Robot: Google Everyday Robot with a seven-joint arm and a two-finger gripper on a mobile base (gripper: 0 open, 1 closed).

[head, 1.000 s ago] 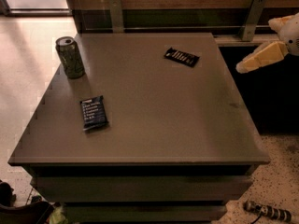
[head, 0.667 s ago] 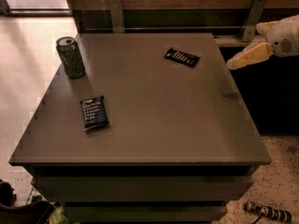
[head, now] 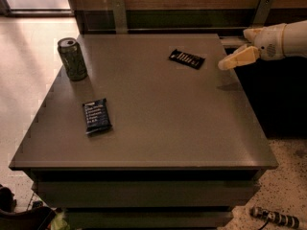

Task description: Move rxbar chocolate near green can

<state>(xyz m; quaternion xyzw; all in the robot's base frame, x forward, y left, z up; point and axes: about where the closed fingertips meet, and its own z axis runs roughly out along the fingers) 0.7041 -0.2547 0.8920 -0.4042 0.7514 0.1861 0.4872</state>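
Note:
The rxbar chocolate (head: pixel 187 58), a slim black wrapper with white lettering, lies flat at the back right of the table top. The green can (head: pixel 72 59) stands upright at the back left corner. My gripper (head: pixel 233 50) hangs over the table's right edge, just right of the rxbar and apart from it. Its cream fingers (head: pixel 238 58) are spread open and hold nothing.
A wider dark blue bar wrapper (head: pixel 97 115) lies at the front left of the grey table (head: pixel 168 128). A wooden wall with metal brackets (head: pixel 119 14) runs behind the table. A dark gap lies to the right. Small objects (head: pixel 273 217) lie on the floor.
My gripper has moved left, from beyond the table's right edge to over it, closer to the rxbar. The bars and the can have not moved.

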